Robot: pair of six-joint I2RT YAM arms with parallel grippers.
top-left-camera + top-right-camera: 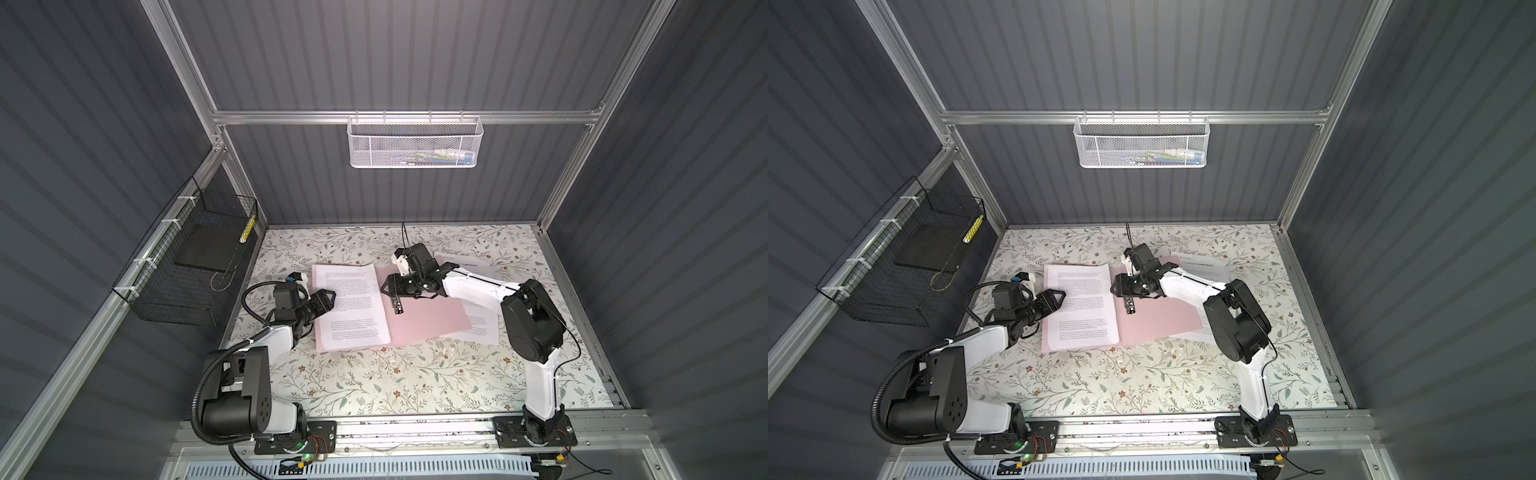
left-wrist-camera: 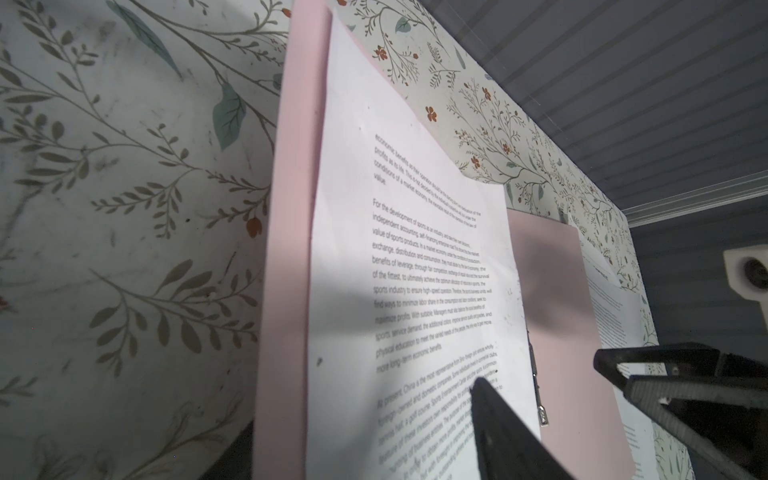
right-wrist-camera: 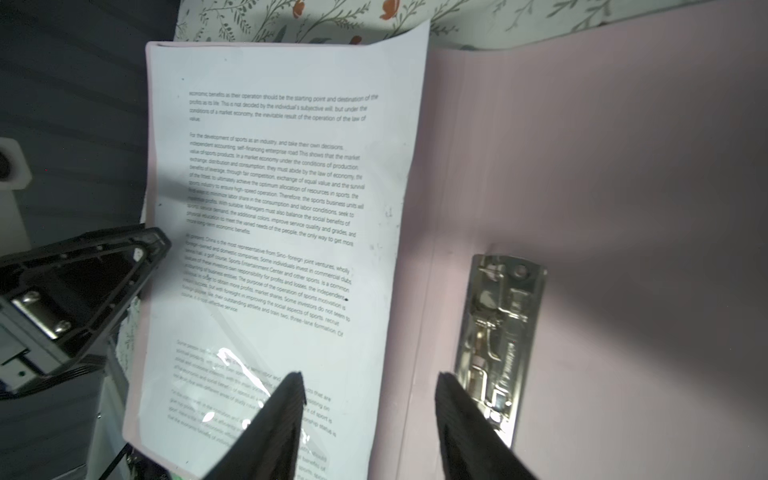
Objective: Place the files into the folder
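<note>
On the floral tabletop [image 1: 374, 382], pink folder [image 1: 428, 320] lying open, printed sheet [image 1: 353, 303] on its left flap, my left gripper [image 1: 330, 300] parted at that sheet's outer edge, my right gripper [image 1: 386, 287] parted above the spine clip [image 1: 397, 306]

Folder [image 1: 432, 320]: lies open at mid-table [image 1: 374, 382], spine running front to back.
Left flap: a printed sheet [image 1: 353, 307] lies on it.
Right flap: bare, with the clip [image 1: 397, 305] just right of the spine.
Loose sheets [image 1: 482, 326]: partly under the right flap, showing at its right edge.
Left gripper [image 1: 330, 300]: over the printed sheet's left edge.
Right gripper [image 1: 384, 287]: over the spine, behind the clip.
</note>
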